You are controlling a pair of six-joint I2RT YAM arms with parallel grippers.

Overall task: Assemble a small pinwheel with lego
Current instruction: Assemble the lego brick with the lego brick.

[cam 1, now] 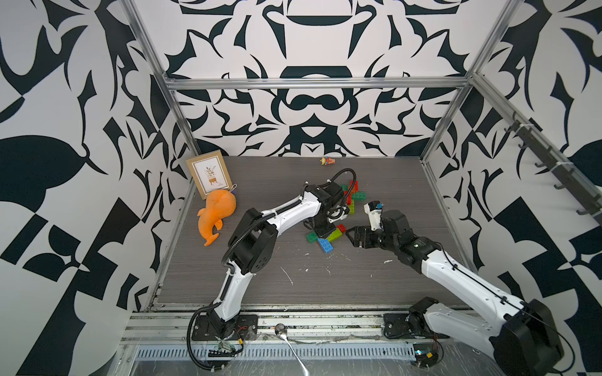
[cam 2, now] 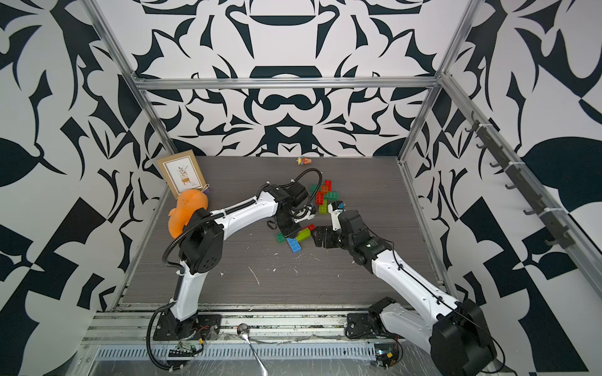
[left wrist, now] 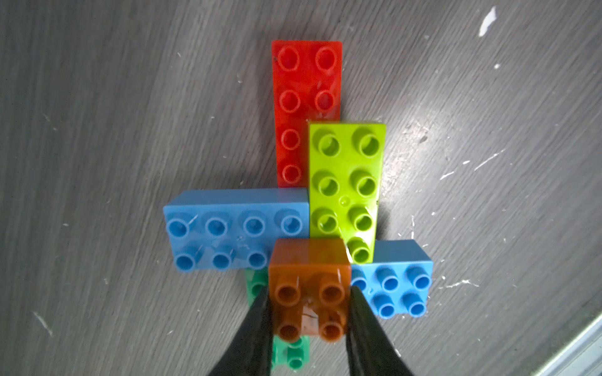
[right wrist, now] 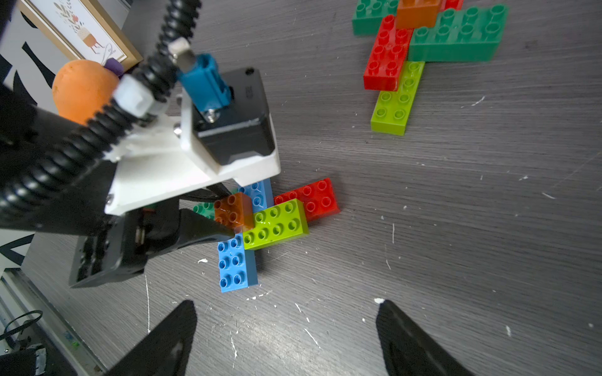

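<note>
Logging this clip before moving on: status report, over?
Left hand shut on orange brick, atop pinwheel centre. Right hand open, hovering beside it, empty. Nothing blocking.

Two lime bricks (right wrist: 277, 224) (right wrist: 397, 101), two orange bricks (right wrist: 233, 211) (right wrist: 417, 13), two blue bricks (right wrist: 236, 263) (right wrist: 257, 195)

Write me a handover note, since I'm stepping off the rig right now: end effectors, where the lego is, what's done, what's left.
Left end effector: shut on the small orange brick, which sits at the hub of the near pinwheel.
Right end effector: open, empty, beside that pinwheel.
Lego: the near pinwheel stacks blue brick, lime brick, red brick and green brick; a second cluster lies farther back.
Done: blades stacked, orange hub on top.
Left: probably press the hub firm, release, withdraw. Whether it is fully seated cannot be told.
</note>
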